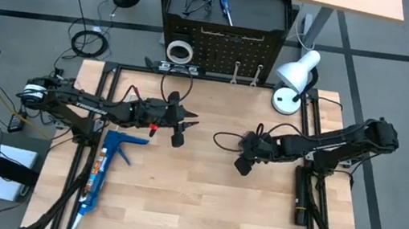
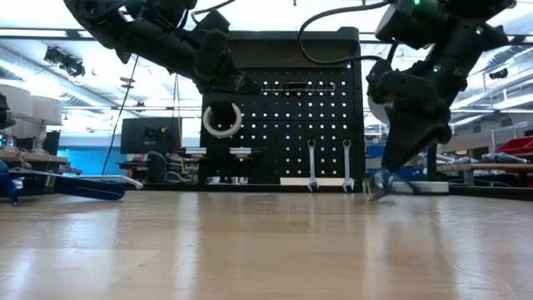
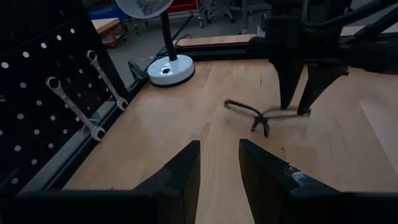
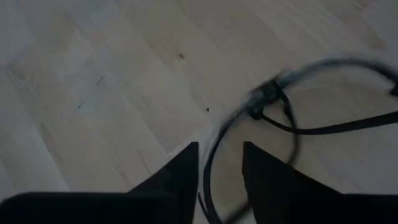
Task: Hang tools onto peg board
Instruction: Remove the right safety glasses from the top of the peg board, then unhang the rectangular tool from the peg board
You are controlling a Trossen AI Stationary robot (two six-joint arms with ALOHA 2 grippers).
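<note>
Wire is what the coming move turns on: a thin black wire loop [image 1: 226, 141] is at the right gripper's fingertips over the pale wooden table [image 1: 198, 211], right of centre in the high view. In the right wrist view the loop [image 4: 273, 118] passes across the gap between the two dark fingers [image 4: 177, 171], which stand a little apart with the wire not pinched (whether they touch it I cannot tell). The left gripper [image 1: 184, 118] hovers left of centre, jaws narrowly parted and empty, with the loop [image 3: 261, 113] ahead of it and well apart, so the right arm is clearly the nearer.

From the loop, the large upright black perforated peg board [image 1: 223, 44] lies toward the top centre of the high view. A white tape ring [image 2: 221, 121] and two silver wrenches [image 2: 311, 165] already hang on it. My judgement: the loop must be gripped before it can travel up-frame to a peg.
</note>
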